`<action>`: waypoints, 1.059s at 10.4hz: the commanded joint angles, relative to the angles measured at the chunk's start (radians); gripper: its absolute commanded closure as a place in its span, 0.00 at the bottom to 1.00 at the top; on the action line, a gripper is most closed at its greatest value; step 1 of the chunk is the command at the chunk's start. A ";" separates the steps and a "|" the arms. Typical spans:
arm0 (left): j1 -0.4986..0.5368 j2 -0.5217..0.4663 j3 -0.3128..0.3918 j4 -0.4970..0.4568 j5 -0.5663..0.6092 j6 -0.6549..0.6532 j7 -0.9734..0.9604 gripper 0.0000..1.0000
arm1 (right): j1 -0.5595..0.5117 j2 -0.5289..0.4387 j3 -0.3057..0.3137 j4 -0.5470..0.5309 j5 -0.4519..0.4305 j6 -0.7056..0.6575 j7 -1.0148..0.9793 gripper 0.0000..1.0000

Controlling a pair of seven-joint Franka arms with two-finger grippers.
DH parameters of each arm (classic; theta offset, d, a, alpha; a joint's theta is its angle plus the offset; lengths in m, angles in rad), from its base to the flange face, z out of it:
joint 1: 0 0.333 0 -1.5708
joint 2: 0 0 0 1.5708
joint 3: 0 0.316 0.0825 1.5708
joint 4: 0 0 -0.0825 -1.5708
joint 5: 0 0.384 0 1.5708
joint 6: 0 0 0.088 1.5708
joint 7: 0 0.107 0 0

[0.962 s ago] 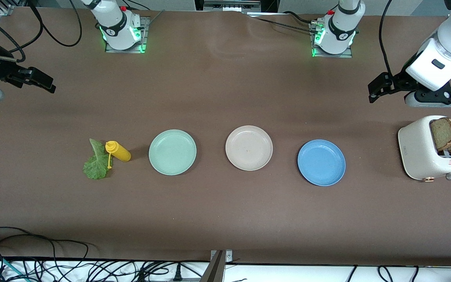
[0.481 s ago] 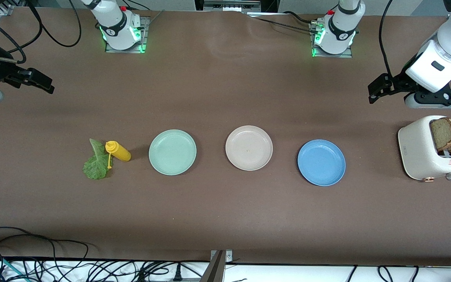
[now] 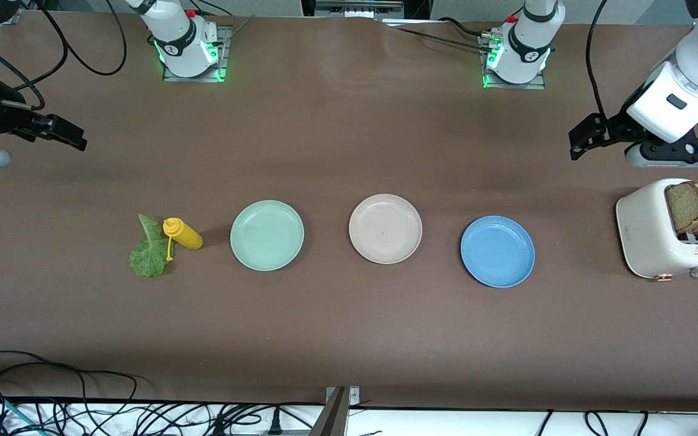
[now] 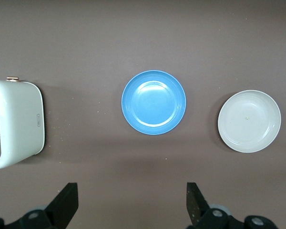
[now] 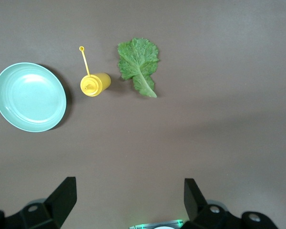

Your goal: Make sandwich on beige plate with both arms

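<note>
my left claw (image 3: 585, 138) hangs wide and holding nothing over bare table at the left arm's end, above the ground between the blue plate (image 3: 497, 251) and the toaster (image 3: 658, 233). my right claw (image 3: 61, 130) hangs just as wide and holding nothing over bare table at the right arm's end. the beige plate (image 3: 385, 228) sits in the middle of the row, bare, between the blue plate and the green plate (image 3: 267, 235). two slices of brown bread (image 3: 694, 207) stand upright in the toaster's slots. the lettuce leaf (image 3: 150, 249) lies flat on the table just beside the yellow bottle (image 3: 184, 234), which lies on its side near the green plate.
</note>
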 commanded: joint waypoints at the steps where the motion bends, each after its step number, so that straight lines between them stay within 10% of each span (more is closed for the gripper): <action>1: -0.001 0.005 0.000 0.018 -0.024 -0.013 0.005 0.00 | 0.003 -0.001 0.006 0.011 -0.011 0.001 -0.008 0.00; 11: -0.001 0.003 0.000 0.015 -0.021 -0.018 0.010 0.00 | 0.001 0.010 0.003 0.007 -0.005 0.005 -0.008 0.00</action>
